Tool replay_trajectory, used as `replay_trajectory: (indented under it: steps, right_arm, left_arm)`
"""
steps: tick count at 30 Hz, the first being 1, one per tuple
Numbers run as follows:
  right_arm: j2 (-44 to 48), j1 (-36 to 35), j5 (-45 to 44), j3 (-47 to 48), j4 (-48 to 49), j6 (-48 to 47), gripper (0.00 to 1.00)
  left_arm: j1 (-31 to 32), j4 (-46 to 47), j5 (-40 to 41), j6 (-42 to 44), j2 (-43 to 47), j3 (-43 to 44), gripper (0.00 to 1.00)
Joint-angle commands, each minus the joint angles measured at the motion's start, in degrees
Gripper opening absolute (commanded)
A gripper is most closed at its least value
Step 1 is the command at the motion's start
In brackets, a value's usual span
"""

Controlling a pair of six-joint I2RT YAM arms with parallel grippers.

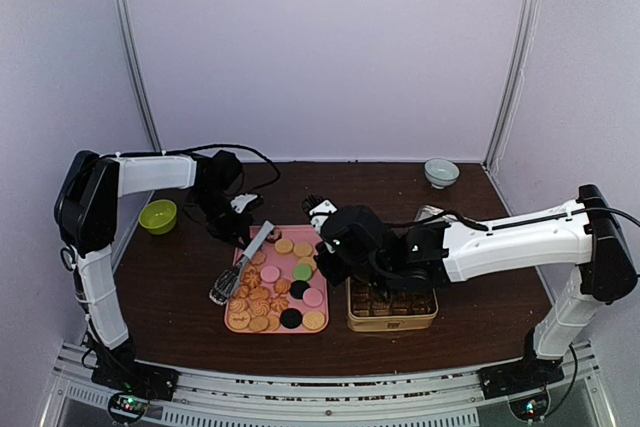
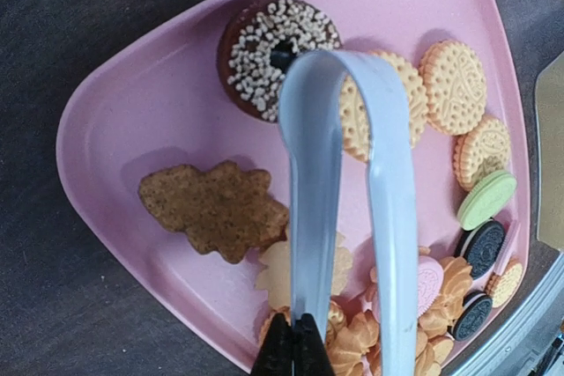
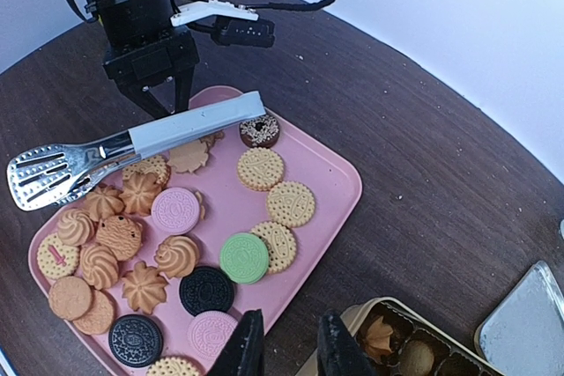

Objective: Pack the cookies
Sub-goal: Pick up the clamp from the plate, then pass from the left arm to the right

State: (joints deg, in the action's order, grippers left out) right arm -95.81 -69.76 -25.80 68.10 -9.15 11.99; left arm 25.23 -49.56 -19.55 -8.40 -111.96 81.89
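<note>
The cookies (image 1: 270, 297) lie on a pink tray (image 1: 292, 231): tan round and flower-shaped ones, plus pink, black and green discs (image 3: 242, 257). In the left wrist view they show as tan rounds (image 2: 451, 85) and a chocolate sprinkled ring. My left gripper (image 2: 295, 350) is shut on one arm of the metal tongs (image 2: 388, 173), which slant over the tray's left side (image 3: 176, 134). My right gripper (image 3: 291, 345) is mostly shut and empty, above the tray's right edge (image 3: 326, 173), between the tray and the cookie tin (image 3: 414, 350).
The gold tin (image 1: 392, 307) stands right of the tray with some cookies in its compartments. Its lid (image 3: 529, 323) lies behind it. A green bowl (image 1: 158, 215) sits at the far left and a pale bowl (image 1: 441, 172) at the back right.
</note>
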Motion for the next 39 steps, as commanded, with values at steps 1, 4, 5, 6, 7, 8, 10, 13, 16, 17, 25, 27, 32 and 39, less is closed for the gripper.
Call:
replay_trajectory:
  steps: [1,4,5,6,7,8,10,13,16,17,25,27,32,39]
  right_arm:
    - [0.5,-0.21,-1.46,-0.65,0.81,0.19,0.22]
    - [1.2,-0.21,-1.42,-0.43,1.05,0.05,0.22]
    - [1.57,-0.14,-1.07,-0.46,1.42,0.17,0.22]
    - [2.2,0.09,-0.31,-0.6,2.01,0.27,0.24]
    - [2.79,0.43,0.69,-0.79,2.67,0.5,0.24]
    - [3.55,0.81,1.87,-0.96,3.48,0.9,0.25]
    - [5.18,1.93,6.0,-1.67,6.09,2.01,0.25]
    - [7.57,4.51,13.93,-3.63,11.09,4.95,0.26]
    - [9.37,6.37,22.26,-4.64,16.15,7.47,0.27]
    - [9.8,6.88,24.51,-4.68,17.68,8.12,0.28]
    - [7.44,8.17,33.01,1.37,22.47,10.65,0.28]
    - [5.75,8.22,34.6,3.47,22.63,10.98,0.28]
    - [2.01,8.23,36.74,7.97,23.32,12.6,0.26]
    - [-1.24,8.78,38.98,10.3,24.61,15.12,0.23]
  left_arm:
    - [0.27,0.03,-2.32,2.1,1.57,1.23,0.0]
    - [0.28,-1.71,-3.22,5.37,2.88,3.02,0.0]
    - [0.27,-2.25,-3.93,6.33,3.6,3.58,0.0]
    - [0.3,-2.55,-4.95,7.29,4.58,3.84,0.0]
    - [0.28,-2.87,-6.13,8.1,5.58,4.2,0.0]
    - [0.3,-3.41,-7.7,8.93,6.56,4.69,0.0]
    - [0.26,-4.93,-10.7,10.48,8.29,6.24,0.0]
    - [0.28,-6.04,-15.62,11.92,11.72,8.11,0.0]
    - [0.25,-6.62,-20.91,12.13,14.29,9.3,0.0]
    - [0.27,-7.23,-22.63,12.18,14.84,9.93,0.0]
    - [0.25,-7.56,-34.76,10.23,18.53,11.45,0.0]
    - [0.31,-7.52,-36.36,9.57,18.91,11.45,0.0]
    - [0.38,-7.37,-38.87,8.87,20.2,10.64,0.0]
    - [0.4,-5.46,-40.65,7.26,22.75,9.63,0.0]
